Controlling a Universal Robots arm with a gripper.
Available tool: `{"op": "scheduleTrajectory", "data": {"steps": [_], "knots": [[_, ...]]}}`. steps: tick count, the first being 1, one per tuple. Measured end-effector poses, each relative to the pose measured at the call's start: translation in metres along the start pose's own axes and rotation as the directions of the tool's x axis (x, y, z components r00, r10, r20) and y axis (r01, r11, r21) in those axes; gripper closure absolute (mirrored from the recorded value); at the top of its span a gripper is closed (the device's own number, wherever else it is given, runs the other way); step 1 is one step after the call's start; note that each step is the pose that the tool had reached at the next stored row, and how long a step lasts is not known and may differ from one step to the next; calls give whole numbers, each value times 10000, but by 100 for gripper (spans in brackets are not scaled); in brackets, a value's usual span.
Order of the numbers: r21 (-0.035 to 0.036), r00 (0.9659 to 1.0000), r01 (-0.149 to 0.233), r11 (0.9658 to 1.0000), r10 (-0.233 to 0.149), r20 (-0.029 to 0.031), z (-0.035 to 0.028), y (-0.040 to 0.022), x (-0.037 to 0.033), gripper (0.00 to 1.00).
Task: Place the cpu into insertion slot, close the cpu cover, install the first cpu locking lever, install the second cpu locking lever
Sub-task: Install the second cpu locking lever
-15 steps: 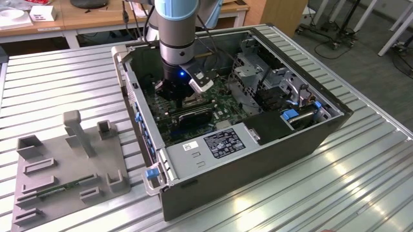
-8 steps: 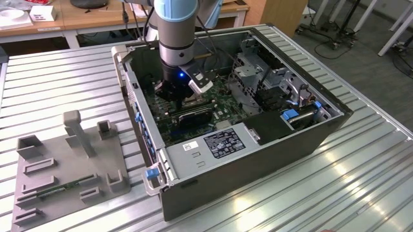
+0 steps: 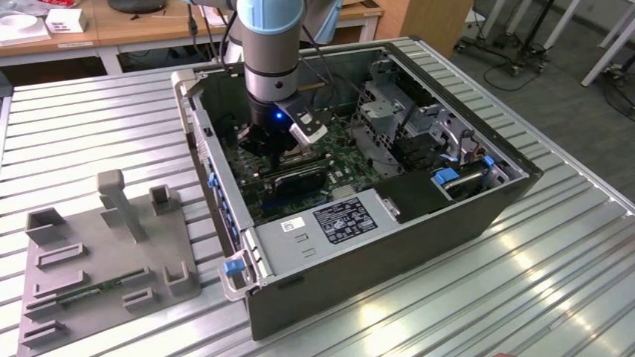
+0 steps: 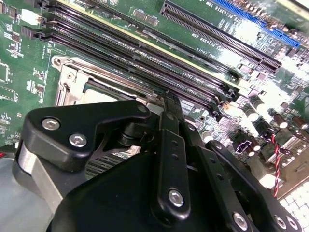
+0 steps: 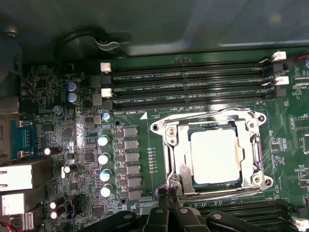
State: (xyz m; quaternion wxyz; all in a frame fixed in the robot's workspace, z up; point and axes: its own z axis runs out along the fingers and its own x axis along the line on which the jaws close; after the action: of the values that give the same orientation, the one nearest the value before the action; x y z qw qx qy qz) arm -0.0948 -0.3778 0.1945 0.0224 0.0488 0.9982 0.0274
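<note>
The cpu (image 5: 215, 157) lies flat in the insertion slot on the green motherboard, its pale metal top showing through the window of the cpu cover (image 5: 175, 145). The silvery cover lies down over it. A thin metal locking lever (image 5: 207, 115) runs along the socket's edge beside the memory slots. My gripper (image 5: 170, 194) hovers at the opposite edge of the socket, its black fingers (image 5: 161, 212) drawn together with nothing visible between them. In the second wrist view the fingers (image 4: 169, 145) hide most of the socket, with a corner of the cover (image 4: 72, 82) showing. In the exterior view the gripper (image 3: 273, 146) reaches down into the open computer case.
The case walls (image 3: 397, 223) and drive cages (image 3: 397, 119) hem in the arm. Memory slots (image 5: 193, 87) and capacitors (image 5: 104, 159) flank the socket. A grey fixture plate (image 3: 100, 253) lies on the slatted metal table at the exterior view's left.
</note>
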Motion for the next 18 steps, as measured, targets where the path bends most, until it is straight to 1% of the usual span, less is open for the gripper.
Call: {"op": "scheduleTrajectory", "data": {"steps": [8, 18], "knots": [[-1, 10000, 13, 10000, -13, 0, 0, -2, 1, 90], [-1, 10000, 13, 10000, -13, -2, 0, -5, 27, 90]]}}
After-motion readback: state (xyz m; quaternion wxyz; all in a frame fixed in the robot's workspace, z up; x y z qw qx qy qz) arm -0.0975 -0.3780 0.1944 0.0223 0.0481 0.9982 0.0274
